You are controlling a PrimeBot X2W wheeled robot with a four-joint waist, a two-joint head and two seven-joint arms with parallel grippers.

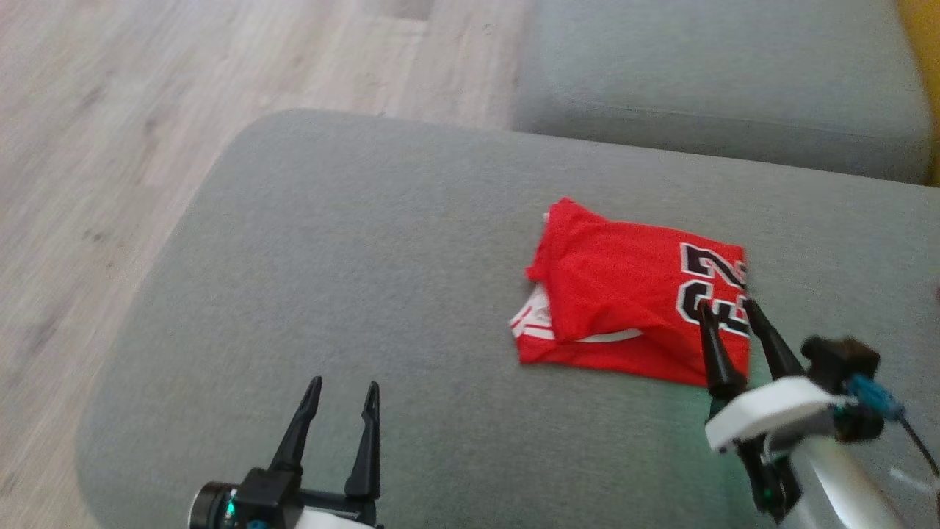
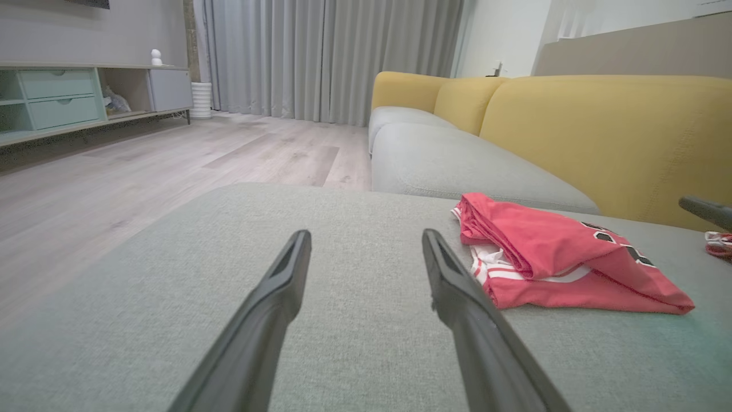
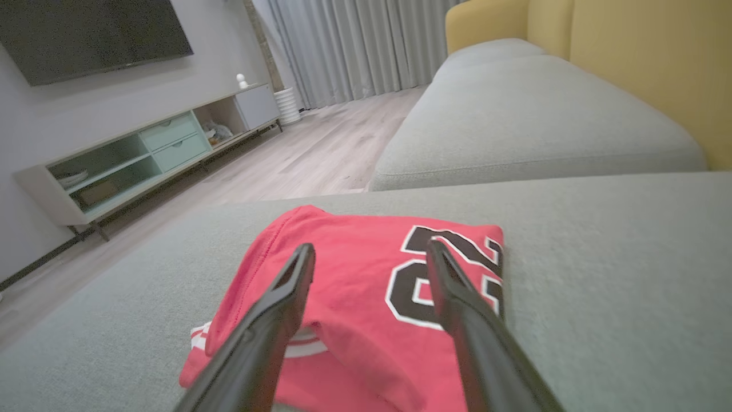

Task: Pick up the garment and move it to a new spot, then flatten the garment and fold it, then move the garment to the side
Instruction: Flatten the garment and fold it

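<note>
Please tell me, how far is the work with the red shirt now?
Done, apparently: the red jersey with black numbers lies folded on the grey sofa cushion. In hand: the right gripper hangs open over its numbered end, gripping nothing; the left gripper is open, apart from it. Left, probably: moving it aside.

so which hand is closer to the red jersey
Right. The right hand hovers open over the numbered corner of the red jersey; the left hand is clear of it, over the grey cushion to its left.

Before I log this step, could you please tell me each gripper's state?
Left gripper: open, holding nothing.
Right gripper: open over the red jersey, gripping nothing.
</note>
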